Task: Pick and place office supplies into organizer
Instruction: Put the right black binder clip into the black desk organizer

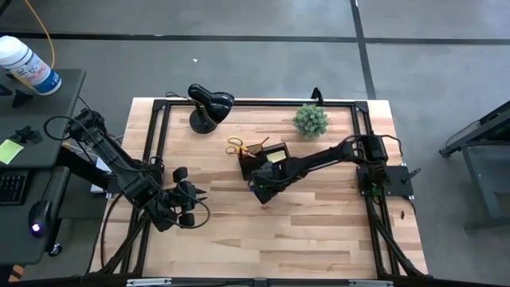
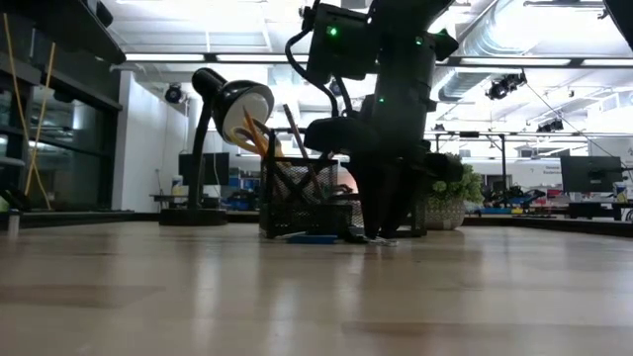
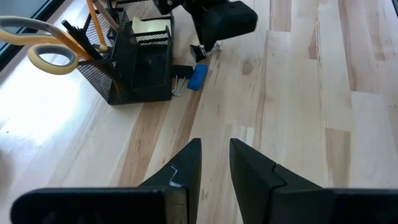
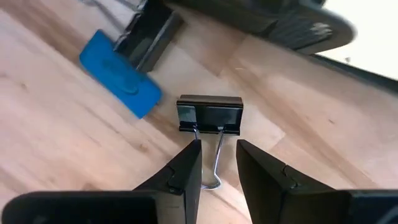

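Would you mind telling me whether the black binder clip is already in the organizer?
Not yet. The binder clip lies flat on the table beside the blue block, its wire handle between the right gripper's fingers.

Binder clip [image 4: 210,116] beside organizer [image 3: 140,59]: wire handles run down between right gripper [image 4: 219,163] fingers, contact unclear. Scissors [image 3: 43,46] in organizer's cup cut off at frame edge. Low view: right arm hides organizer's far end; clip probably behind it.
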`<action>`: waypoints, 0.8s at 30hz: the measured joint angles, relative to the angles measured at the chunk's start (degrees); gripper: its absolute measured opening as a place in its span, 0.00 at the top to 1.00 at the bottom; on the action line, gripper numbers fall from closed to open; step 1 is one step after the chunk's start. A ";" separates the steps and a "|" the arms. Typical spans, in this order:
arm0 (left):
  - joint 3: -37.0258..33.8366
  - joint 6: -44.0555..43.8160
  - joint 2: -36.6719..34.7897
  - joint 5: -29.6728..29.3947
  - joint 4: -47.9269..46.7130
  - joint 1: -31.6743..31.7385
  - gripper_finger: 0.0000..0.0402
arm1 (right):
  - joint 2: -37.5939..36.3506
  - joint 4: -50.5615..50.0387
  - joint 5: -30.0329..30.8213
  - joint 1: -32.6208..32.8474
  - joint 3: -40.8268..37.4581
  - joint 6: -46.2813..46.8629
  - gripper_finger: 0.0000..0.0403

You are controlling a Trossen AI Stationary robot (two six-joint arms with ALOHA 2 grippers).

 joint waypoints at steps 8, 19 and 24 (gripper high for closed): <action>0.00 0.01 0.00 -0.41 -0.02 0.00 0.82 | -0.01 2.31 -1.67 0.54 0.95 -1.39 0.76; 0.00 0.00 0.02 -1.02 -0.04 0.00 0.82 | -0.06 -6.58 0.52 0.72 4.46 -3.39 0.76; 0.00 0.00 0.02 -1.03 -0.04 0.00 0.82 | -0.06 -6.95 0.54 0.70 4.46 -3.79 0.76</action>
